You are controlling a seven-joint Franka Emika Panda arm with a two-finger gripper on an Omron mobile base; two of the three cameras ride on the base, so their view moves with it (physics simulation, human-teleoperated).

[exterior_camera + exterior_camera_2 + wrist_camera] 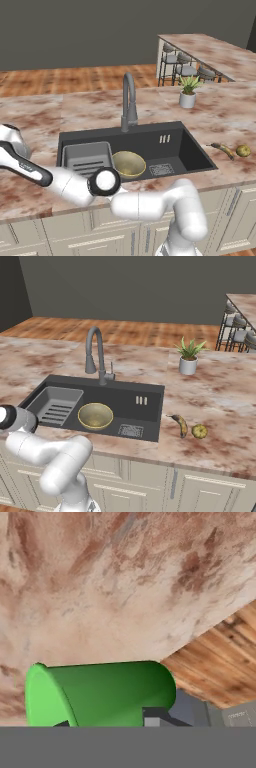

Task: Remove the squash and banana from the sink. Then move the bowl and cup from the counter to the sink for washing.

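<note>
Tool (pixel 107 724): jaws closed on the green cup (pixel 100 694), carried over the table (pixel 100 587) far left of the sink (pixel 195 150); cup's long axis crosswise to the tool; sink lies rightward, bowl (pixel 129 164) already inside.

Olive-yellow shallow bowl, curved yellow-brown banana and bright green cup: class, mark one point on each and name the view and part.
olive-yellow shallow bowl (pixel 95 415), right base view, inner floor.
curved yellow-brown banana (pixel 182 425), right base view, middle of its curve.
bright green cup (pixel 110 694), hand view, side wall.
</note>
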